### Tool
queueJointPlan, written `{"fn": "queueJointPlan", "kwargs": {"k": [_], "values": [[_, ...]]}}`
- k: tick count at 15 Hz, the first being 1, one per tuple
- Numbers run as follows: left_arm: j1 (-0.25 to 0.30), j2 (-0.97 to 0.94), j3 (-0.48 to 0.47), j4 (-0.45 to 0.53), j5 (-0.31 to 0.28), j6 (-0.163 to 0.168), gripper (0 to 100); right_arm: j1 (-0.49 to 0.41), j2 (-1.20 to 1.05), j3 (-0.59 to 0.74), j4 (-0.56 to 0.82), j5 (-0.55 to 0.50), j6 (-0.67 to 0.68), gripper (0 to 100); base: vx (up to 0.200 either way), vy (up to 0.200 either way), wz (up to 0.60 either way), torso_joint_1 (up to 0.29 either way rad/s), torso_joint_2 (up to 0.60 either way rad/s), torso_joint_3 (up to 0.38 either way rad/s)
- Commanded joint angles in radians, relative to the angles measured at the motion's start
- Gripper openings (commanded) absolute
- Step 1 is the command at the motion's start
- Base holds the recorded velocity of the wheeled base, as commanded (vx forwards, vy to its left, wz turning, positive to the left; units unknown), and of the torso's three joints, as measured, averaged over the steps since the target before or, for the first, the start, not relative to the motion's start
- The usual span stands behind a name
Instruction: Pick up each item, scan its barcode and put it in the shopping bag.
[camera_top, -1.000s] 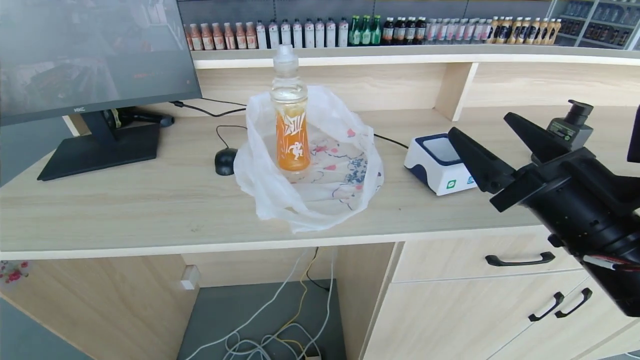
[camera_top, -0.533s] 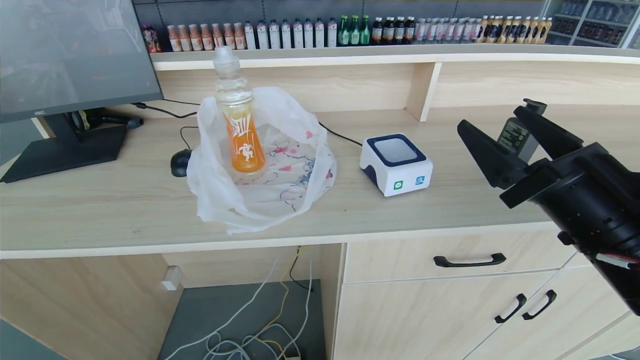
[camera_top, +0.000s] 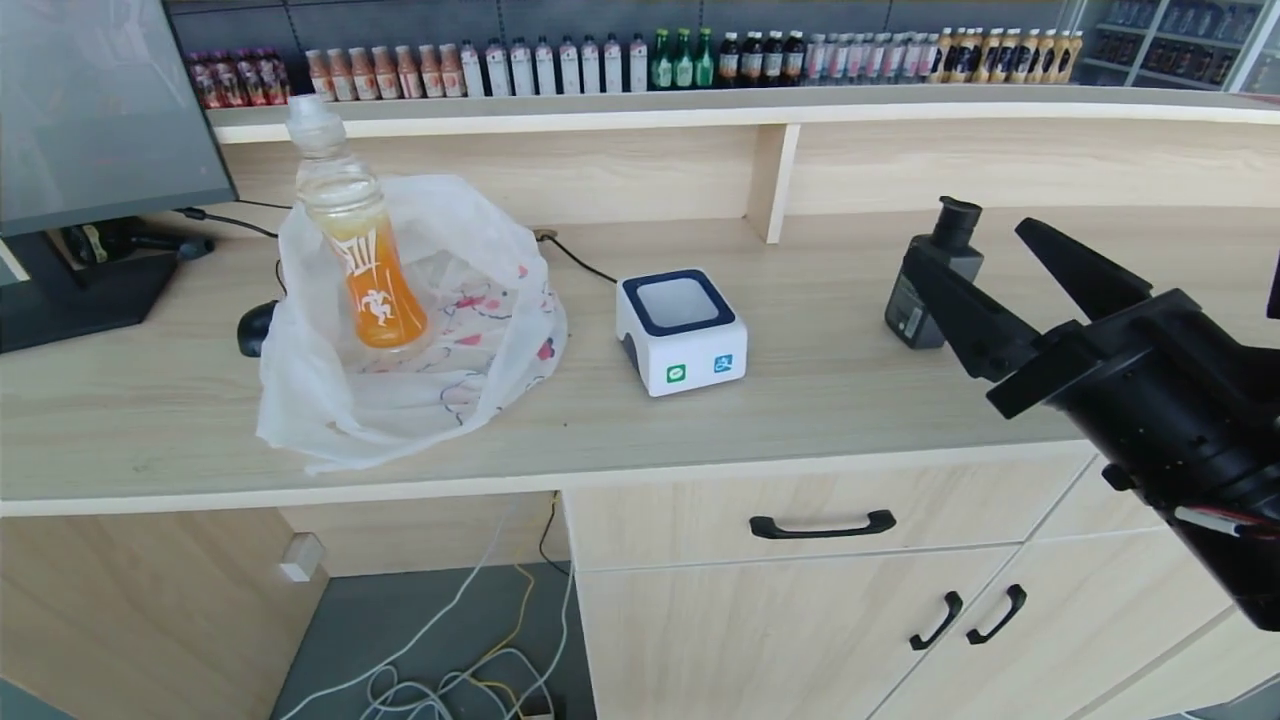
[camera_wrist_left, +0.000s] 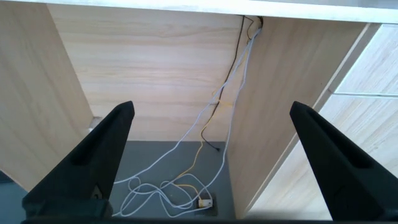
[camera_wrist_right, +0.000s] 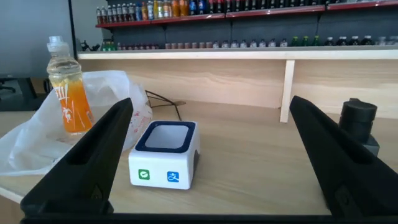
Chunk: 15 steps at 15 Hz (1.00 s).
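An orange drink bottle (camera_top: 350, 250) (camera_wrist_right: 67, 87) stands upright inside the white shopping bag (camera_top: 400, 400) (camera_wrist_right: 31, 146) on the wooden counter (camera_top: 820, 400). To the bag's right sits the white and blue scanner (camera_top: 680, 330) (camera_wrist_right: 163, 162). A small dark bottle (camera_top: 925, 275) (camera_wrist_right: 359, 124) stands further right on the counter. My right gripper (camera_top: 968, 248) (camera_wrist_right: 211, 102) hovers open at the counter's front edge, just in front of the dark bottle, holding nothing. My left gripper (camera_wrist_left: 211, 109) is open and empty, low in front of the counter's open bay.
A monitor (camera_top: 90, 110) and a mouse (camera_top: 255, 328) sit left of the bag. A raised ledge with a divider (camera_top: 770, 180) backs the counter, with rows of bottles (camera_top: 640, 60) behind. Drawers with black handles (camera_top: 820, 525) lie below; cables (camera_wrist_left: 193, 180) hang in the bay.
The head view has swung right, so bag and scanner sit further left in the picture. My right gripper still stands by the dark bottle, still open.
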Motion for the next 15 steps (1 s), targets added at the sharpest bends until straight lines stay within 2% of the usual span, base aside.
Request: {"fn": "queueJointPlan", "kwargs": {"k": [1,10,15], "values": [[0.0,0.0,0.0,-0.001,0.0,0.0,100,0.001,0.027,-0.01,-0.001,0.0,0.0,100,0.0,-0.2,0.0,0.002,0.01,0.002],[0.0,0.0,0.0,-0.001,0.0,0.003,100,0.018,0.072,-0.007,-0.001,0.0,0.001,100,0.0,-0.2,0.0,0.003,0.0,0.003],[0.0,0.0,0.0,-0.001,0.0,0.004,100,0.015,0.095,0.002,-0.001,0.0,0.007,100,0.0,0.0,0.0,0.0,0.0,0.0]]}}
